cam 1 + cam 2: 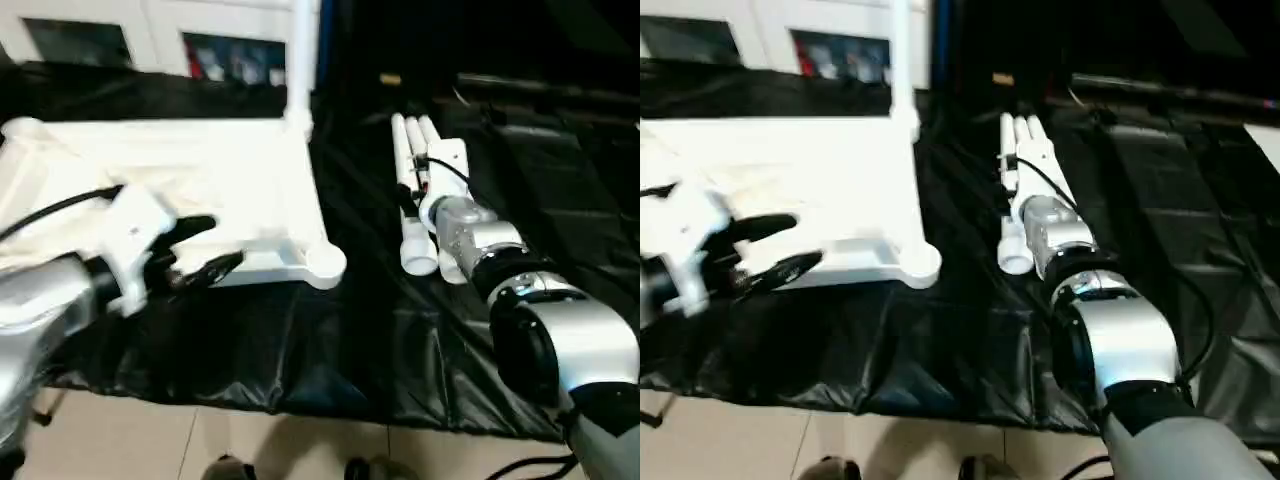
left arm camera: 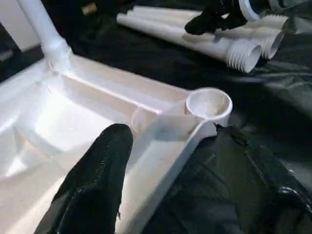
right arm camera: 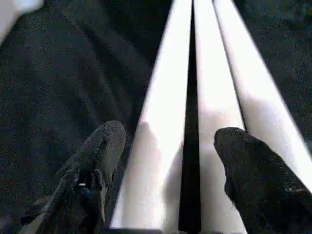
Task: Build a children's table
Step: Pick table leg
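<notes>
The white tabletop (image 1: 200, 170) lies underside up on the black cloth. One white leg (image 1: 300, 60) stands upright in its far right corner socket. The near right corner socket (image 2: 209, 103) is empty. My left gripper (image 1: 205, 250) is open at the tabletop's near rim, one finger (image 2: 97, 180) over the inside and the other in front of the rim. Three loose legs (image 1: 415, 190) lie side by side to the right. Over them my right gripper (image 3: 170, 146) is open, its fingers (image 3: 92, 165) spread on either side of two tubes and holding nothing.
The black cloth (image 1: 330, 350) ends near the front, with pale floor tiles (image 1: 150, 440) below it. Two shoe tips (image 1: 230, 468) show at the bottom edge. White cabinets (image 1: 150, 30) stand behind the table. A dark bar (image 1: 1160, 90) lies at the back right.
</notes>
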Motion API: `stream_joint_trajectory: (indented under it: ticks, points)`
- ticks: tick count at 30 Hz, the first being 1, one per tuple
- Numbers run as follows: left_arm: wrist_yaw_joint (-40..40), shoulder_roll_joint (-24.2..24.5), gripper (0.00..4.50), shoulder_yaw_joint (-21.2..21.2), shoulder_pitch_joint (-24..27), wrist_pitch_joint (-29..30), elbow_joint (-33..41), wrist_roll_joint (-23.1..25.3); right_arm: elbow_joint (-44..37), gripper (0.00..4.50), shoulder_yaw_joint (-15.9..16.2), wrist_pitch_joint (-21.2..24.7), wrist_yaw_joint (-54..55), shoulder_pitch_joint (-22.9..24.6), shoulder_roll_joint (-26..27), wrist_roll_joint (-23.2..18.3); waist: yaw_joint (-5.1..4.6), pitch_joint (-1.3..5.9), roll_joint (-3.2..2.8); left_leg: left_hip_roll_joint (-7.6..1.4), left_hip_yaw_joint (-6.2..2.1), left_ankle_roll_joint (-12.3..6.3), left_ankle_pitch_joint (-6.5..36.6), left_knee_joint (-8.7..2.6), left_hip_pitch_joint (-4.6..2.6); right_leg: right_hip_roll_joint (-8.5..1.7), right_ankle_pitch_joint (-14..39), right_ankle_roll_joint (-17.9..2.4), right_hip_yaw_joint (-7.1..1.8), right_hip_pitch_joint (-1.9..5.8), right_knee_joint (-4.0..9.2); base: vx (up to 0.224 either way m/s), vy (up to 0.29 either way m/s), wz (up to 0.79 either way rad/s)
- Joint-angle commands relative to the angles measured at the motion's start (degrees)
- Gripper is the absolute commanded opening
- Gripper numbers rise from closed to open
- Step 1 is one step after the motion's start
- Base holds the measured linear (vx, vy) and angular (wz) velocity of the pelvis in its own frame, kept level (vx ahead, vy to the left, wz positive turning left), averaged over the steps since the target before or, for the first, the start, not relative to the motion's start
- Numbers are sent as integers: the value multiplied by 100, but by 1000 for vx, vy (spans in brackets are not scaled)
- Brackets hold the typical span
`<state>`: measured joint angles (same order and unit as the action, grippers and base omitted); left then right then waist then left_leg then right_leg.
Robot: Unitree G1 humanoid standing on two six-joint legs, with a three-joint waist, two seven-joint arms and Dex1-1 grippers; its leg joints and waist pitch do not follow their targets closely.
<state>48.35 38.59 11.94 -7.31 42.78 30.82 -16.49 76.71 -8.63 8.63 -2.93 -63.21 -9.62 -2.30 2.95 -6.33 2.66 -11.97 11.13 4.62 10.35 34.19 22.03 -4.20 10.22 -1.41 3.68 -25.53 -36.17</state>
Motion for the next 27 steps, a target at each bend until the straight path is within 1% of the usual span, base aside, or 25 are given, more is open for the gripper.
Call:
stream_joint_trajectory:
  ticks: [1, 3, 4, 6, 7, 8, 9, 10, 11, 12, 14, 15, 16, 17, 21, 22, 24, 25, 26, 27]
  points:
    - [-8, 113, 312, 134, 109, 221, 255, -101, 31, 337, -98, 226, -49, -95, 16, -88, 4, 337, -52, -54, -19, -180, 842, -377, -59, -242, 446, -1237, -279, 355, 305, 0, 0, 0]
    - [-35, 175, 312, 179, 184, 236, 355, -101, 46, 337, -119, 383, -167, -102, 26, -91, 9, 325, -48, -60, -22, -226, 694, -374, -52, -239, 314, -1259, -279, 353, 285, 0, 0, 0]
    - [-45, 186, 312, 184, 193, 234, 367, -99, 48, 337, -116, 407, -182, -104, 26, -86, 6, 308, -55, -65, -15, -235, 664, -374, -62, -233, 254, -1285, -277, 333, 287, 0, 0, 0]
    - [-55, 209, 312, 223, 189, 298, 384, -139, 64, 337, -141, 544, -270, -125, 20, -116, 5, 293, -45, -65, -10, -226, 693, -378, -67, -227, 255, -1304, -280, 328, 285, 0, 0, 0]
    - [-69, 225, 312, 267, 176, 345, 397, -162, 83, 337, -121, 651, -360, -148, 2, -88, 0, 279, -5, -69, -6, -194, 793, -386, -72, -235, 402, -1291, -286, 333, 300, 0, 0, 0]
    - [-66, 232, 312, 271, 174, 348, 397, -165, 85, 337, -126, 663, -372, -155, -2, -92, 11, 279, -18, -77, -13, -169, 808, -388, -79, -252, 437, -1284, -287, 335, 297, 0, 0, 0]
    - [-60, 246, 312, 281, 168, 354, 398, -170, 90, 337, -138, 691, -398, -171, -11, -102, 10, 263, -26, -77, -8, -114, 859, -390, -90, -250, 496, -1274, -290, 318, 307, 0, 0, 0]
    - [-91, 273, 312, 302, 173, 411, 432, -224, 95, 337, -152, 727, -437, -198, -36, -93, 4, 265, 6, -76, -4, -94, 868, -390, -89, -246, 513, -1271, -291, 324, 305, 0, 0, 0]
    - [-109, 293, 312, 320, 170, 469, 458, -278, 102, 337, -169, 789, -510, -230, -62, -98, 12, 270, 10, -79, -9, -72, 806, -389, -91, -252, 437, -1272, -291, 330, 285, 0, 0, 0]
    - [-120, 305, 312, 322, 171, 495, 472, -302, 102, 337, -178, 814, -537, -239, -69, -105, 6, 272, 28, -75, -3, -71, 771, -385, -89, -247, 362, -1283, -295, 336, 281, 0, 0, 0]
    - [-98, 351, 312, 319, 158, 552, 491, -367, 112, 337, -177, 998, -658, -281, -101, -101, 13, 271, 30, -74, -3, -95, 670, -380, -84, -254, 255, -1299, -298, 343, 267, 0, 0, 0]
    - [-95, 357, 312, 320, 158, 561, 495, -378, 113, 337, -178, 1017, -673, -284, -104, -99, 13, 268, 38, -68, 1, -116, 614, -374, -78, -250, 192, -1313, -300, 347, 262, 0, 0, 0]
    - [-45, 407, 312, 312, 163, 592, 508, -427, 124, 337, -174, 1160, -744, -302, -126, -86, 11, 263, 56, -68, 5, -130, 605, -375, -75, -248, 192, -1316, -301, 349, 266, 0, 0, 0]
    - [-6, 443, 312, 298, 159, 602, 505, -448, 133, 337, -170, 1252, -773, -313, -139, -80, 16, 264, 49, -69, 1, -127, 605, -375, -75, -258, 227, -1315, -303, 353, 265, 0, 0, 0]
    - [188, 591, 312, 270, 152, 734, 531, -600, 170, 337, -240, 1704, -889, -334, -186, -133, 16, 251, 57, -71, -4, -61, 677, -383, -84, -261, 403, -1285, -303, 344, 279, 0, 0, 0]
    - [234, 631, 315, 257, 153, 761, 539, -627, 181, 309, -256, 1815, -906, -336, -205, -139, 15, 251, 62, -74, -6, -32, 690, -386, -86, -262, 435, -1271, -303, 346, 278, 0, 0, 0]
    - [294, 700, 315, 245, 167, 782, 556, -699, 195, 302, -260, 1916, -889, -329, -253, -108, 16, 260, 76, -71, -1, -3, 671, -381, -87, -260, 420, -1264, -304, 346, 277, 0, 0, 0]
    - [310, 732, 315, 227, 165, 795, 550, -737, 202, 299, -270, 1950, -864, -321, -285, -97, 15, 292, 98, -71, 5, 8, 626, -371, -92, -262, 383, -1268, -304, 360, 270, 0, 0, 0]
    - [316, 751, 315, 213, 162, 803, 543, -762, 205, 299, -276, 1963, -845, -316, -306, -92, 15, 292, 98, -71, 5, 8, 626, -371, -92, -262, 383, -1268, -304, 360, 270, 0, 0, 0]
    - [339, 779, 315, 197, 163, 814, 537, -822, 204, 282, -308, 2010, -840, -318, -334, -109, 24, 291, 83, -65, 5, 11, 562, -367, -86, -263, 310, -1276, -304, 358, 257, 0, 0, 0]
